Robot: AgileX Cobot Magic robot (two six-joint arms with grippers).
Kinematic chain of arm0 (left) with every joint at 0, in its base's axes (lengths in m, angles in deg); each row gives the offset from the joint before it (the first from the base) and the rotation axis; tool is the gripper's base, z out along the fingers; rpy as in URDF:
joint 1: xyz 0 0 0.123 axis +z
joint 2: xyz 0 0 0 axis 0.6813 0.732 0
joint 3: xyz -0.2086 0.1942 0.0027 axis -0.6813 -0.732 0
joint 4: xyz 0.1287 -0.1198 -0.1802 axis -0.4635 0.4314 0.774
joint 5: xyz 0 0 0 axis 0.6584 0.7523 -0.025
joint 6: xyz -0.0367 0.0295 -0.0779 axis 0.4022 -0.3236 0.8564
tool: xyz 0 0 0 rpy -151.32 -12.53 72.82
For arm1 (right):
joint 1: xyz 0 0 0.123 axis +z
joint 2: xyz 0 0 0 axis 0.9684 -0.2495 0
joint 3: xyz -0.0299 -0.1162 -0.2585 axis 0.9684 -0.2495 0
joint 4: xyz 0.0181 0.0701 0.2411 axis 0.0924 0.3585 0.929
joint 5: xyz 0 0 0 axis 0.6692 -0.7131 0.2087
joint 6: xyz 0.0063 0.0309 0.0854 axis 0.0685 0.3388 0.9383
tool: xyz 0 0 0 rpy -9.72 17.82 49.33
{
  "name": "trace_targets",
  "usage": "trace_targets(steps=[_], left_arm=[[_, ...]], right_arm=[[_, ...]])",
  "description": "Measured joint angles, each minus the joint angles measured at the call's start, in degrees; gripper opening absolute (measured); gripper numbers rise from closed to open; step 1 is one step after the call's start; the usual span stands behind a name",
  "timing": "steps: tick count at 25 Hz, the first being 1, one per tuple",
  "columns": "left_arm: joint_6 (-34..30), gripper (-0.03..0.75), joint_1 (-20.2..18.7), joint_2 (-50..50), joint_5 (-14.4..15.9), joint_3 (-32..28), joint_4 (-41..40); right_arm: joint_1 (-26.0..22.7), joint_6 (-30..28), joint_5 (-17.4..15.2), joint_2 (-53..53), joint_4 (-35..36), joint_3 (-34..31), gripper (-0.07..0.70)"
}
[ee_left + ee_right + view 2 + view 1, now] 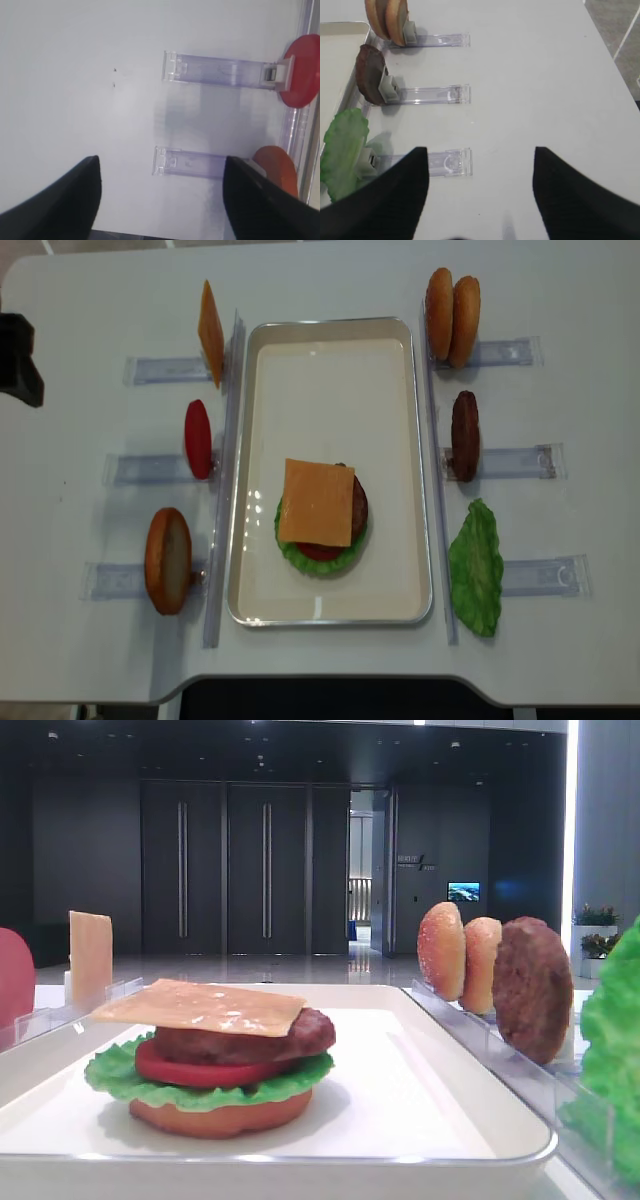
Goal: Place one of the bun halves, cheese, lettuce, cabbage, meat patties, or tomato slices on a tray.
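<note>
Exterior high view: a stacked burger is seen on the tray (420, 1120), with the cheese (200, 1008) lying flat on top, over a meat patty (245, 1042), a tomato slice (200, 1070), lettuce (205, 1085) and a bun half (220, 1115). Two bun halves (458, 955) and a second patty (532, 988) are held upright in a clear rack (490, 1038) along the tray's right rim. A second orange slice (90, 956) is stood upright at the left.

Right wrist view: the right claw (479, 192) is seen with its jaws spread wide and nothing between them, above the bare white surface (530, 75). Buns (387, 20), a dark patty (369, 74) and a green leaf (344, 150) are clipped in clear holders beside the tray's edge.

Left wrist view: the left claw (160, 197) is likewise held wide apart and empty over the surface. A red tomato disc (302, 70) and an orange-brown bun (277, 167) are seen in their holders at the right.

Realsense overhead view: the cheese (317, 502) is shown topping the stack in the near half of the tray (330, 390), which is placed at the middle of the surface, racks along both long sides.
</note>
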State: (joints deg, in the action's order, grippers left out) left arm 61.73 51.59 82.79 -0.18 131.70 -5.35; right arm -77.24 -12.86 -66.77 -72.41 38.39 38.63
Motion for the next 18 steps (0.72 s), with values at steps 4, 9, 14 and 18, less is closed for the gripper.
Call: trace_targets(steps=[4,9,14,18], left_arm=[[0.00,0.579,0.00,-8.32,0.51,-4.26,-0.02],[0.00,0.579,0.00,-19.80,0.88,-9.14,0.03],[0.00,0.579,0.00,-32.21,0.87,-15.30,0.49],[-0.44,0.579,0.00,-41.66,0.83,-20.36,1.71]], right_arm=[[0.00,0.00,0.00,0.00,0.00,0.00,0.432],[0.00,0.00,0.00,0.00,0.00,0.00,0.432],[0.00,0.00,0.00,0.00,0.00,0.00,0.432],[0.00,0.00,0.00,0.00,0.00,0.00,0.432]])
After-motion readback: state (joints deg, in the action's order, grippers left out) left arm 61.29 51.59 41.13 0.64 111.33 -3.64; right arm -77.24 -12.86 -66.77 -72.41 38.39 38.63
